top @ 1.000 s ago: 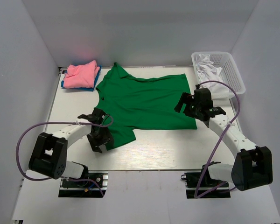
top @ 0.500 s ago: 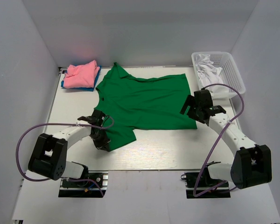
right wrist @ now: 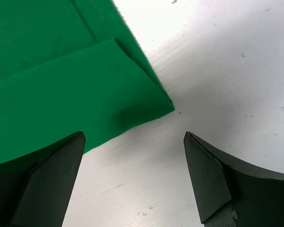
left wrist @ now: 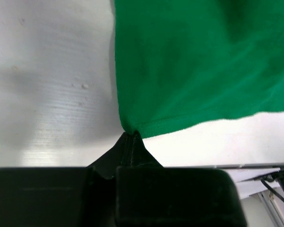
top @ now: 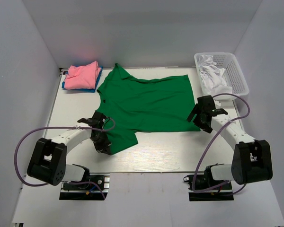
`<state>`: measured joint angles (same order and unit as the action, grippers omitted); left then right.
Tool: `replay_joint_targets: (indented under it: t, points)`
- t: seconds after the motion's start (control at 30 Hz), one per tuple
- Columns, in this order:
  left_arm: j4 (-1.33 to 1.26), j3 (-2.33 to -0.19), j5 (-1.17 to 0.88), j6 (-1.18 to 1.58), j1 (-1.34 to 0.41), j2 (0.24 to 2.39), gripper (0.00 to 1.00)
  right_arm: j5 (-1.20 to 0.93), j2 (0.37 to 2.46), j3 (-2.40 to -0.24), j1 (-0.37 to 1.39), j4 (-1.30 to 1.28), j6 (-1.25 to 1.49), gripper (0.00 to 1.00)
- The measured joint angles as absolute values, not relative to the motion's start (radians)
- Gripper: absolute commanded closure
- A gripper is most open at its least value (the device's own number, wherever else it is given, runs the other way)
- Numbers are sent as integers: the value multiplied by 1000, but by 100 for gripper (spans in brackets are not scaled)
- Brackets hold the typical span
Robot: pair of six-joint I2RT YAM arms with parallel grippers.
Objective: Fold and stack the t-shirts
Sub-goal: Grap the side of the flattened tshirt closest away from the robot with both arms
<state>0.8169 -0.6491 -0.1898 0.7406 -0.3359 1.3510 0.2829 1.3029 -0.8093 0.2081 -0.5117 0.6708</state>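
Note:
A bright green t-shirt (top: 146, 101) lies spread flat in the middle of the table, collar toward the far left. My left gripper (top: 103, 143) sits at the shirt's near left sleeve. In the left wrist view its jaws (left wrist: 131, 135) are pinched shut on the corner of the green cloth (left wrist: 189, 66). My right gripper (top: 199, 121) hovers at the shirt's near right corner. In the right wrist view it (right wrist: 133, 137) stands wide open over bare table, with the green corner (right wrist: 146, 106) just ahead of its fingertips and untouched.
A folded pink t-shirt (top: 83, 74) lies on a blue one (top: 66, 86) at the far left. A white mesh basket (top: 237, 71) at the far right holds crumpled white cloth (top: 212, 74). White walls close in the table on three sides.
My left gripper has shut on the sleeve corner of the green shirt. My right gripper has slid nearer and to the right, down to the shirt's near right corner, staying open.

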Motion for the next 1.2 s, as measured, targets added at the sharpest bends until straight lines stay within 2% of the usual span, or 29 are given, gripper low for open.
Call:
replay_joint_targets:
  t: [0.47,0.6,0.73,0.77,0.87,0.93,0.97,1.2]
  points:
    - [857,-643,-226,740,-336,1298,100,289,1412,-771,148,-483,705,12]
    - [858,-643,-226,740,-336,1298,100,285,1454,-771,139,-458,702,19]
    - [865,-643,-226,740,-336,1298,100,286,1481,-772,133,-444,697,40]
    - [868,-643,-226,740,-336,1298,100,284,1481,-772,131,-443,696,59]
    - [876,-643,-226,740,-336,1297,100,278,1481,-767,130,-437,701,85]
    - [883,-643,-226,740,-336,1294,100,275,1473,-756,130,-426,701,92]
    - [886,-643,-226,740,-336,1291,100,274,1468,-749,130,-420,703,100]
    - [937,-616,-254,740,-336,1218,100,255,1422,-705,131,-398,699,100]
